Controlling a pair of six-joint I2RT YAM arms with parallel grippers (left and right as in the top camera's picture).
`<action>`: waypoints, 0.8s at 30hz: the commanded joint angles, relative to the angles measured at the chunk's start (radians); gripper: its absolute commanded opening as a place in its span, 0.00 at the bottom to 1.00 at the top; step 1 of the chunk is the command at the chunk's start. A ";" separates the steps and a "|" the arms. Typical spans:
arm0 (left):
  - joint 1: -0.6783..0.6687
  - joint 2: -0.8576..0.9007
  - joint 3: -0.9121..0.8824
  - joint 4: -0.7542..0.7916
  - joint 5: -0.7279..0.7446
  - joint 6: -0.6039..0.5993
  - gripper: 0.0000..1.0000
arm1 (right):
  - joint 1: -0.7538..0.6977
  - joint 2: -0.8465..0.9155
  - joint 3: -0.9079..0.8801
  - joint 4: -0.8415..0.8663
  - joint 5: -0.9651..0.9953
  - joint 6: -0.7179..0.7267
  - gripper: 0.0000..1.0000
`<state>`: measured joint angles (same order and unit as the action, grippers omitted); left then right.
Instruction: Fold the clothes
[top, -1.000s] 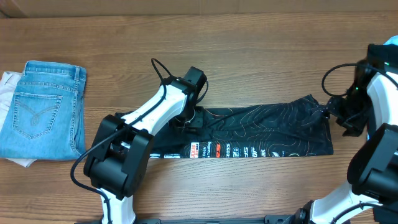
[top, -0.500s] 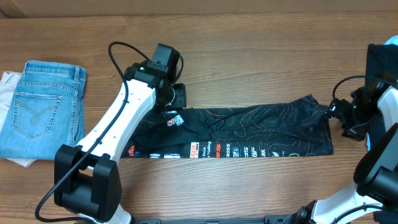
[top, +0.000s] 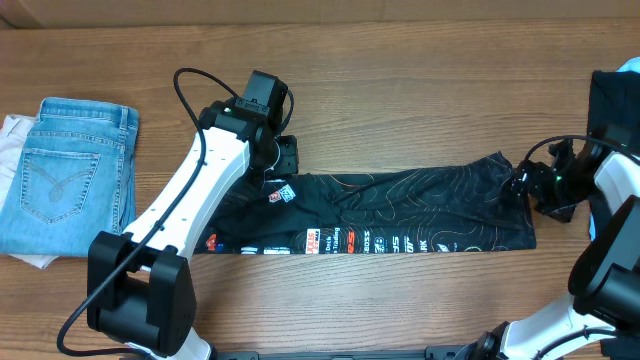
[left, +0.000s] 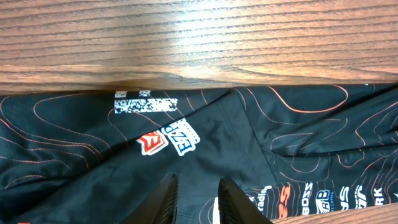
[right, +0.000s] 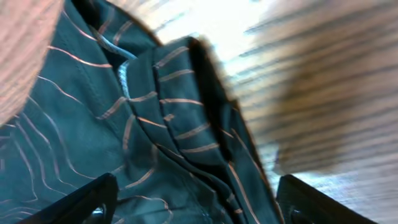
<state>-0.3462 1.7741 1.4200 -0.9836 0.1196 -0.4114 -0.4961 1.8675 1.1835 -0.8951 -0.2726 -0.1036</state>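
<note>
Jersey (top: 420, 210) fabric lies on the wooden table (top: 420, 90) as a long, narrow black band running left to right. A row of white and red logos sits along its near edge, and fine orange contour lines cover the rest. Judging by that shape, the lengthwise folds are already in: the sides appear tucked over, and a diagonal crease shows in the left wrist view near a small red-and-white badge (left: 166, 138). The strip is not tidy yet; its right end rises into a bunched, layered corner, and the far edge wavers.

The left gripper (top: 283, 165) hovers over the upper left part of the band. In its own camera the jaws stand only slightly apart with nothing between them, the fingers (left: 166, 198) above the cloth rather than pinching it. The right gripper (top: 525, 185) sits at the right end, its jaws spread wide on either side of the rumpled corner and not yet closed on it.

What seems left is the crosswise folding: bringing one end over the other, probably more than once, to make a compact packet. Folded light-blue jeans (top: 75, 175) rest on a white cloth (top: 12, 135) at the far left, well apart from the jersey, which suggests finished pieces gather there.
</note>
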 joint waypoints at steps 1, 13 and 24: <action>0.002 -0.001 0.006 -0.003 0.001 0.023 0.26 | 0.020 -0.007 -0.006 0.012 -0.025 -0.009 0.83; 0.002 -0.001 0.006 -0.007 0.001 0.023 0.26 | 0.031 -0.002 -0.061 0.101 -0.029 0.003 0.69; 0.002 -0.001 0.006 -0.007 0.001 0.023 0.26 | 0.031 -0.002 -0.092 0.149 -0.070 0.037 0.31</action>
<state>-0.3458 1.7737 1.4200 -0.9886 0.1200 -0.4110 -0.4686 1.8656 1.1011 -0.7582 -0.3233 -0.0929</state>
